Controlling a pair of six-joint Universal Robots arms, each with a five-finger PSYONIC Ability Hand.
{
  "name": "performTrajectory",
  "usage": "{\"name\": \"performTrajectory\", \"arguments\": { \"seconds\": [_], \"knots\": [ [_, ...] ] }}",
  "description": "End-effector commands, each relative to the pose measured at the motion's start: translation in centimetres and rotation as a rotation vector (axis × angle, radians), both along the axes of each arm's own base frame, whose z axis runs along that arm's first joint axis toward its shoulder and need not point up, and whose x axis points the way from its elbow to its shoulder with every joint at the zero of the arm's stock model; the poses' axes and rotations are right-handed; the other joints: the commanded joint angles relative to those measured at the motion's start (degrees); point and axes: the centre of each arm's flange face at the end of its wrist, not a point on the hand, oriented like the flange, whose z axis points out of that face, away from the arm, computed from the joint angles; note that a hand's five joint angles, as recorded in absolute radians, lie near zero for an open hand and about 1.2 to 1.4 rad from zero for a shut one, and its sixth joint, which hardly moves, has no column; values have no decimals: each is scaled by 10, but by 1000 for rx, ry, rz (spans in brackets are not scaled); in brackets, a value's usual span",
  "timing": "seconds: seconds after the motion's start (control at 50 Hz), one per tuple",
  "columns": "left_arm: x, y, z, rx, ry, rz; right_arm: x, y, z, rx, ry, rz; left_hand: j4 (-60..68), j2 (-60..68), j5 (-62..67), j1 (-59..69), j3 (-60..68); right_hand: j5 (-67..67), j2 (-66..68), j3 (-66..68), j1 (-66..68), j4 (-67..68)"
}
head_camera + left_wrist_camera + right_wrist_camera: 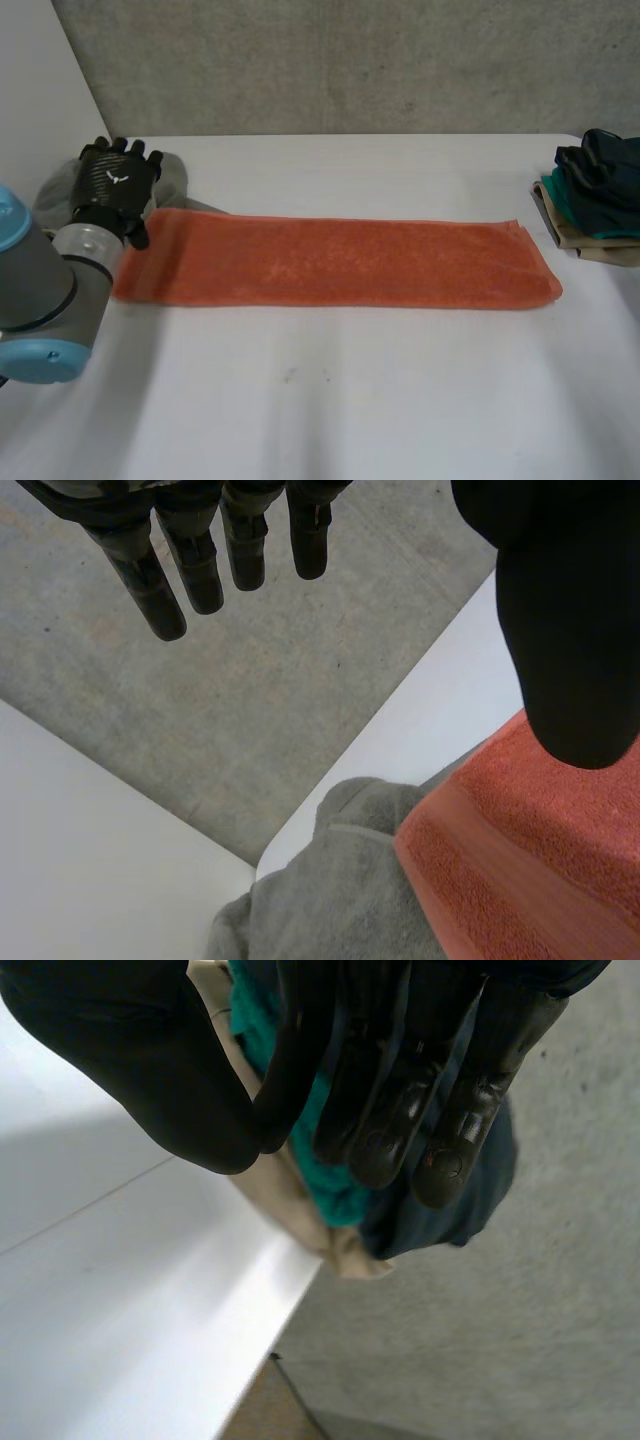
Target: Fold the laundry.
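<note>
Hovering with left hand (pixel 118 185) splayed over the end of the orange towel (pixel 330 262), beside a grey cloth (pixel 340 890). Poised with right hand (pixel 130 1070) at the clothes pile (pixel 592 195); can't tell its grip.

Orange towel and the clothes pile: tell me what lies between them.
Nothing; the head view shows just bare white table between the orange towel and the clothes pile.

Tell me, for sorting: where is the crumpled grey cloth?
Head view: the crumpled grey cloth lies at the white table's far-left corner, by the left robot hand, against the long orange towel's left end.
</note>
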Motion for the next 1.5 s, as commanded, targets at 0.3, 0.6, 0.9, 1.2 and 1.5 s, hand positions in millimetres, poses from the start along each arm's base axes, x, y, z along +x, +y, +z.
{"name": "performTrajectory", "arguments": {
  "seconds": [0.3,0.6,0.9,1.2,1.5],
  "knots": [
    [12,10,5,22,97,22,116,25,24,27,-454,226,-4,-3,-16,4,-8,-290,-292,-297,-187,-297],
    [10,15,-1,50,114,13,118,22,-30,170,-446,226,-4,-3,-16,4,-8,-303,-305,-311,-200,-311],
    [9,16,-3,56,116,-6,117,21,-50,207,-399,223,0,0,-12,7,-4,-312,-314,-319,-209,-319],
    [9,16,0,48,116,-7,89,13,-42,170,-359,160,0,0,-12,7,-4,127,125,119,230,119],
    [13,20,10,21,123,5,-10,4,-18,154,-158,-29,-2,-2,-14,6,-6,127,125,119,230,119]
  ]
}}
